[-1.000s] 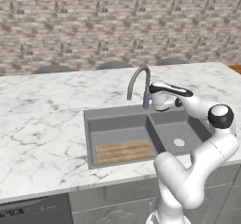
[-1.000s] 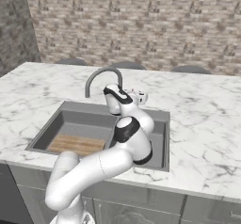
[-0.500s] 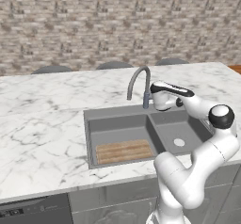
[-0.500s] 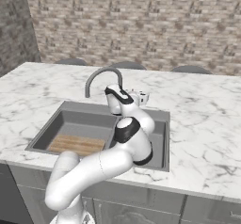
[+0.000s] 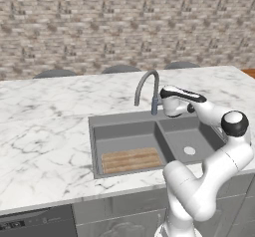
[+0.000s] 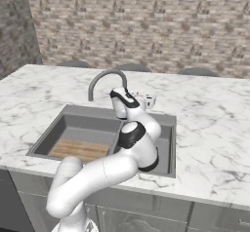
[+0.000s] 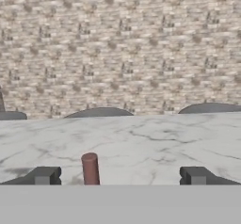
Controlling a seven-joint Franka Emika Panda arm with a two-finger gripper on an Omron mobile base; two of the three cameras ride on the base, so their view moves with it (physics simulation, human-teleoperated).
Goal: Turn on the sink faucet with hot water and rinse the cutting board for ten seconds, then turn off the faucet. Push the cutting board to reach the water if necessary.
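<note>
Dry and unrinsed, the cutting board (image 5: 130, 160) is seen in the sink (image 5: 126, 130), no water runs, and the released claw (image 7: 120, 176) is poised around the faucet's reddish lever (image 7: 90, 168).

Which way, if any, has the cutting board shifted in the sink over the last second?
No. The cutting board lies in the same spot against the front wall of the sink's left basin.

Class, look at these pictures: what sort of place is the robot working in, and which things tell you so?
Most likely a kitchen: a double-basin sink set in a marble counter, a gooseneck faucet over it, and a wooden cutting board lying in one basin.
</note>
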